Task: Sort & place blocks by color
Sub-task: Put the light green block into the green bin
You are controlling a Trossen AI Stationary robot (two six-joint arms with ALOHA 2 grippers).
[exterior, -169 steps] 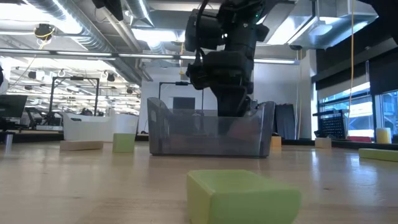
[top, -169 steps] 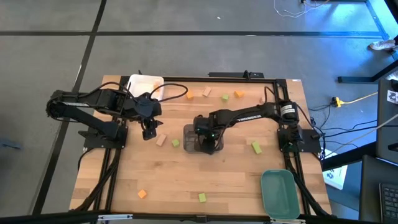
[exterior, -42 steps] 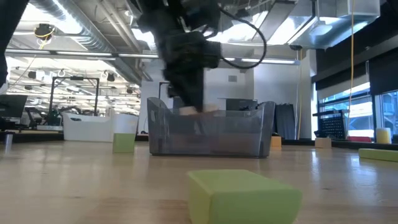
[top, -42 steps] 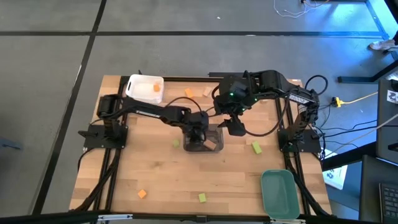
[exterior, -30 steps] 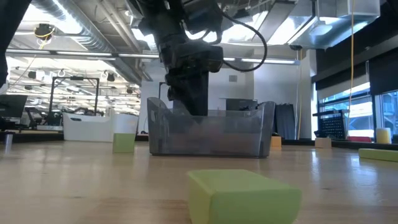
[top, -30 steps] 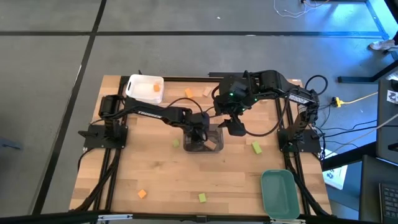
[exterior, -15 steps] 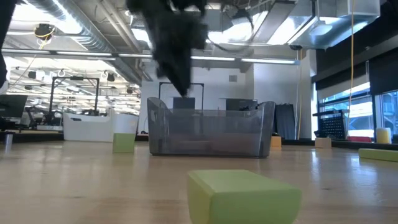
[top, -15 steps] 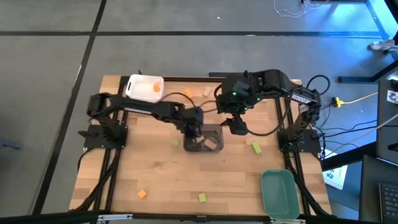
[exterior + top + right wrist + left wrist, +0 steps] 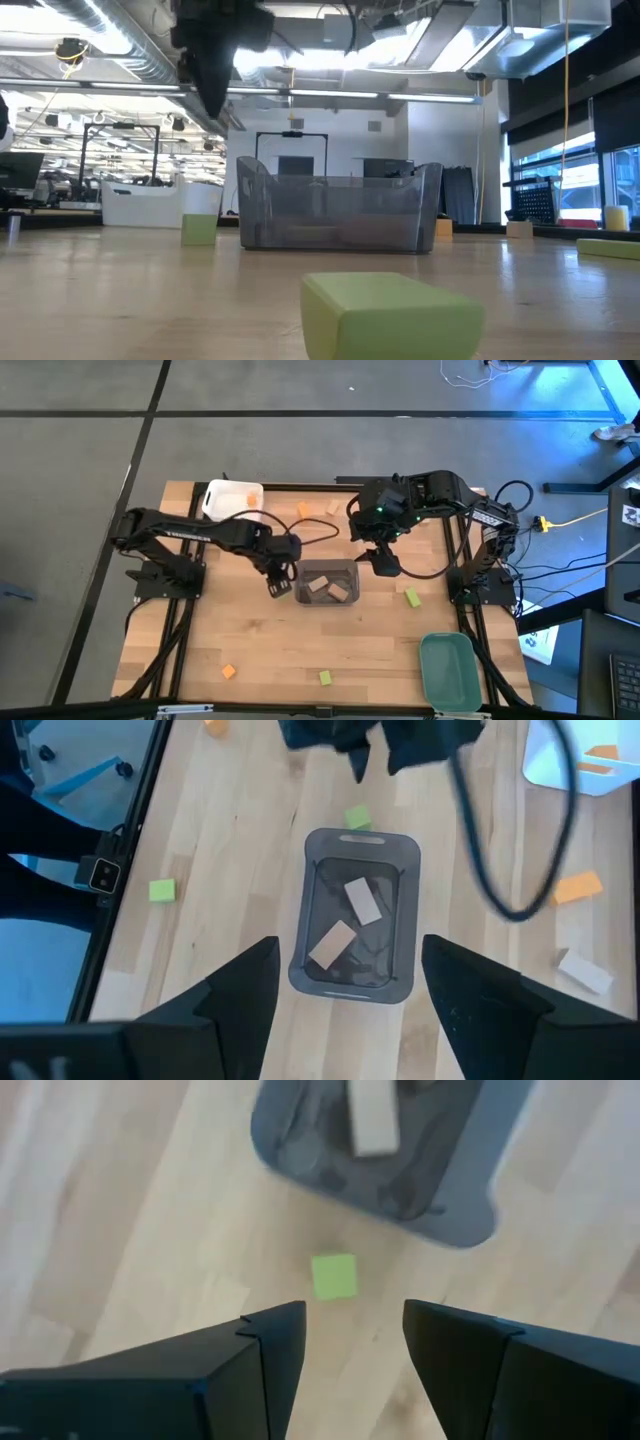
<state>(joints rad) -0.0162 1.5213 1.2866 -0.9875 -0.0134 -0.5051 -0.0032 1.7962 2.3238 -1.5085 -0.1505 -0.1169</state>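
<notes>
A small square green block point(image 9: 334, 1276) is seen ahead of the left gripper point(image 9: 353, 1342), whose fingers are spread; the right gripper point(image 9: 345, 982) is likewise spread.

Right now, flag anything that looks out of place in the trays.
Nothing stands out. The grey tray holds two tan blocks, the white tray an orange block. The teal tray looks empty.

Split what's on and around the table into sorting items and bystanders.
Sorting job: tan blocks in grey tray; green block; orange block; white tray; teal tray; left gripper.
Bystanders: yellow cable.
</notes>
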